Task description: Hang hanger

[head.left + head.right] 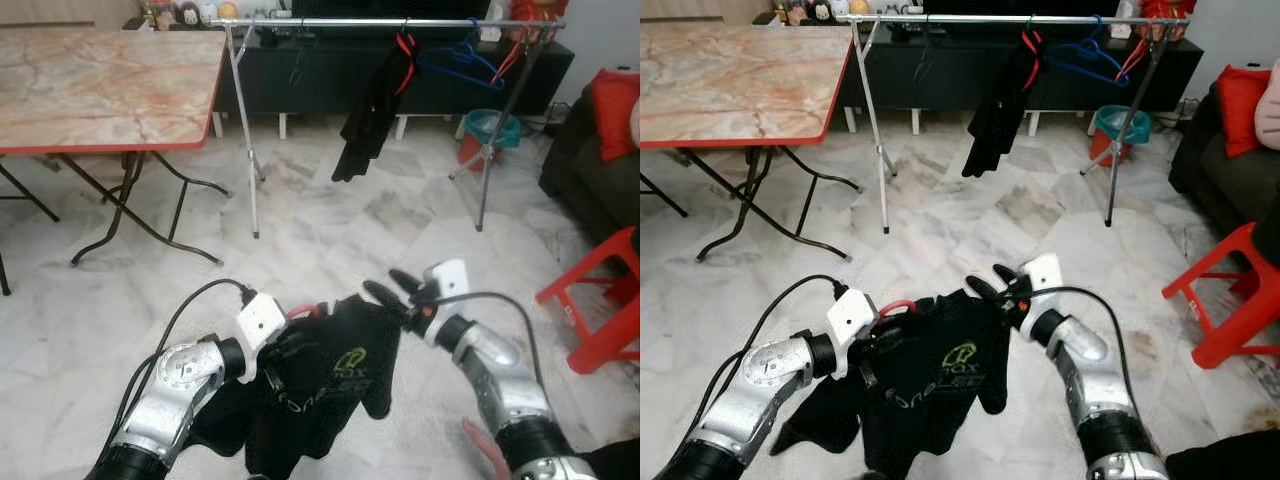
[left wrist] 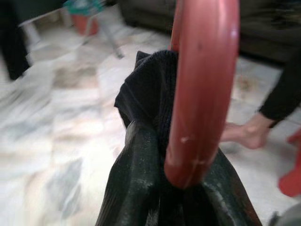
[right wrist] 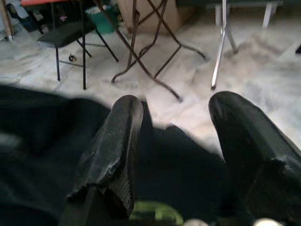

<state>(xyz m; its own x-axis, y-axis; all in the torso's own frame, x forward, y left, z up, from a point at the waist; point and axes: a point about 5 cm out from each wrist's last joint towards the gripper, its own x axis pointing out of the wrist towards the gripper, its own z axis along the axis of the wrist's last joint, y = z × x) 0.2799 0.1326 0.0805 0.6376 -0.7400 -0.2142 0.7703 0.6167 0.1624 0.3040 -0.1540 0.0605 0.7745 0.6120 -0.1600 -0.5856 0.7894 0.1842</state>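
Note:
A red hanger (image 1: pixel 301 313) carries a black shirt (image 1: pixel 330 385) with a green logo, held low in front of me above the floor. My left gripper (image 1: pixel 283 347) is shut on the hanger under its hook (image 2: pixel 202 94), its fingers buried in the cloth. My right gripper (image 1: pixel 389 286) is open at the shirt's right shoulder, its two fingers (image 3: pixel 117 136) spread just above the black cloth (image 3: pixel 178 179). The silver clothes rail (image 1: pixel 400 22) stands across the room ahead, holding a black garment (image 1: pixel 370 110) and a blue hanger (image 1: pixel 462 55).
A folding marble-top table (image 1: pixel 100 90) stands to the left. A red stool (image 1: pixel 600 300) and a dark sofa with a red cushion (image 1: pixel 612 110) are on the right. A teal bin (image 1: pixel 492 128) sits behind the rack. A person's foot (image 1: pixel 486 446) is near my right arm.

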